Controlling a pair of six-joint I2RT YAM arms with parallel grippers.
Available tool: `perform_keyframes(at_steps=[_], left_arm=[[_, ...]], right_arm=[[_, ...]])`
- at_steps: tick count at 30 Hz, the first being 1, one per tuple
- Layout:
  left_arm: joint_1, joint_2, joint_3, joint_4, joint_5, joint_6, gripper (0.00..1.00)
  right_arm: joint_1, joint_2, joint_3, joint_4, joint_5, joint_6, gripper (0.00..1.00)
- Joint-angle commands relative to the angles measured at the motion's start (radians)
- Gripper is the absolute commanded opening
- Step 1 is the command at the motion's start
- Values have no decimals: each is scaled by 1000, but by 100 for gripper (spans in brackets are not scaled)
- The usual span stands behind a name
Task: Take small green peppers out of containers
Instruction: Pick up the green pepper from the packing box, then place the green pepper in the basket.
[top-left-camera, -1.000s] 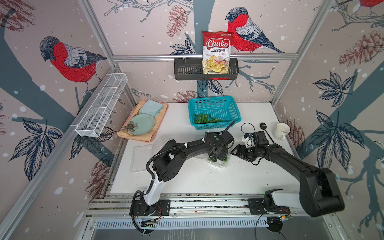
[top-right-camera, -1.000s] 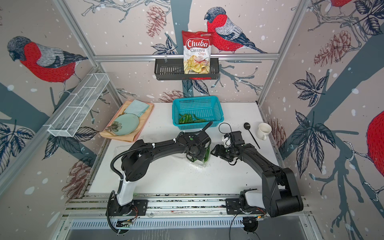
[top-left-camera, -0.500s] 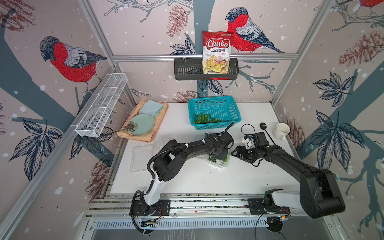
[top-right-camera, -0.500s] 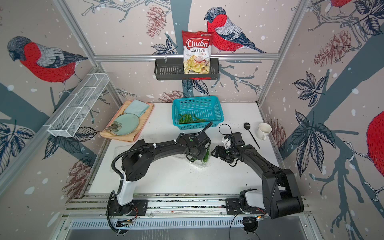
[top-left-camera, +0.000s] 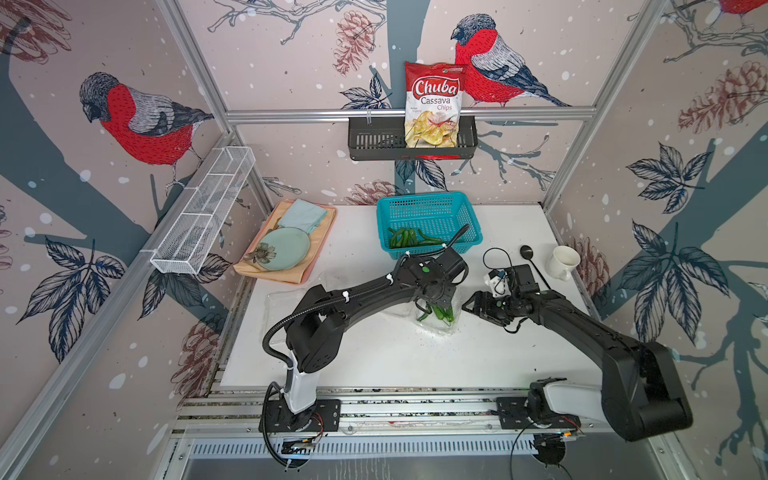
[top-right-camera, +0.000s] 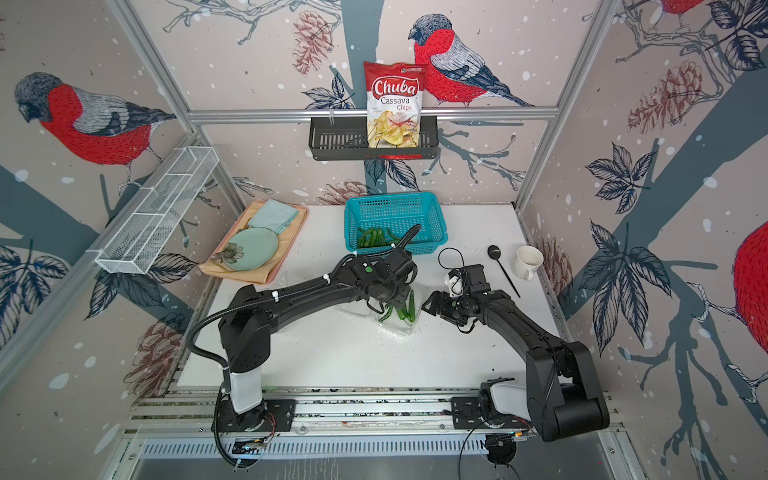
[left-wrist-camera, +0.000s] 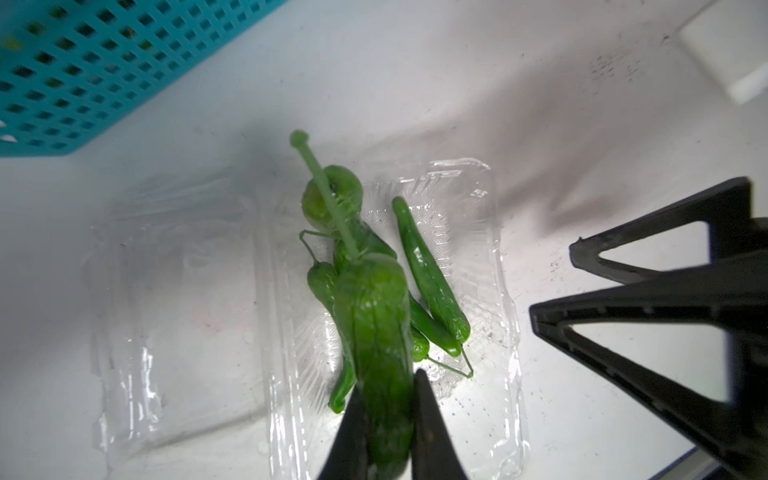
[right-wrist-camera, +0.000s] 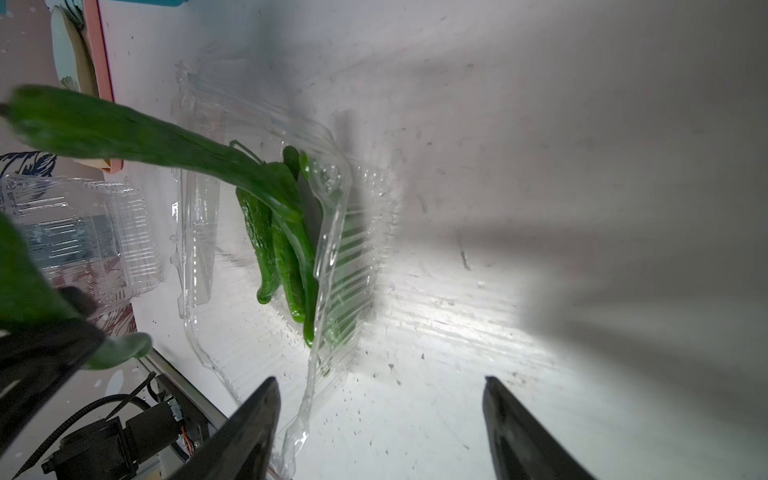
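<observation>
An open clear container (top-left-camera: 440, 328) lies mid-table with several small green peppers (top-left-camera: 441, 312) in it. My left gripper (left-wrist-camera: 388, 386) hangs just above it, shut on one small green pepper (left-wrist-camera: 374, 324) whose stem points away from the fingers. One other pepper is tipped up, its stem end above the container; the rest lie on the container's floor (left-wrist-camera: 486, 257). My right gripper (right-wrist-camera: 379, 380) stands open at the container's right side (right-wrist-camera: 332, 232), with the thin rim just inside one fingertip (right-wrist-camera: 266, 399). A second clear container (top-left-camera: 286, 301) sits near the table's left edge, with no pepper showing in it.
A teal basket (top-left-camera: 465, 208) behind the arms holds more green peppers (top-left-camera: 409, 237). At back left a peach tray (top-left-camera: 320, 237) carries a plate (top-left-camera: 284, 248) and a cloth (top-left-camera: 303, 214). A white mug (top-left-camera: 563, 262) and a black spoon (top-left-camera: 530, 257) are at the right. A wire shelf (top-left-camera: 203, 212) juts from the left wall.
My left gripper has shut on a pepper inside the open container. The right arm has barely moved and stays open.
</observation>
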Motion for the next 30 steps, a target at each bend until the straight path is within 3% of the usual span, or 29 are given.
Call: perform_keyframes(at_steps=[1,4,10,20,25,30], left_arm=[[9,-28,53,-39,-59,15,12],[30,-28,142,-63,-121,12,12],[139,27,341,-62,-120,92,12],[401,260,508,106,74,89,12],[470,425,576,98,197,74,12],[487,519,578,104,205,79,12]], right_arm=[[-1,-1,5,5,5,3,77],[-1,8,10,7,4,0,77],[-1,28,15,7,1,-6,77],[0,57,12,5,3,-8,77],[2,65,17,-10,6,-16,77],[2,76,6,-14,8,-22,77]])
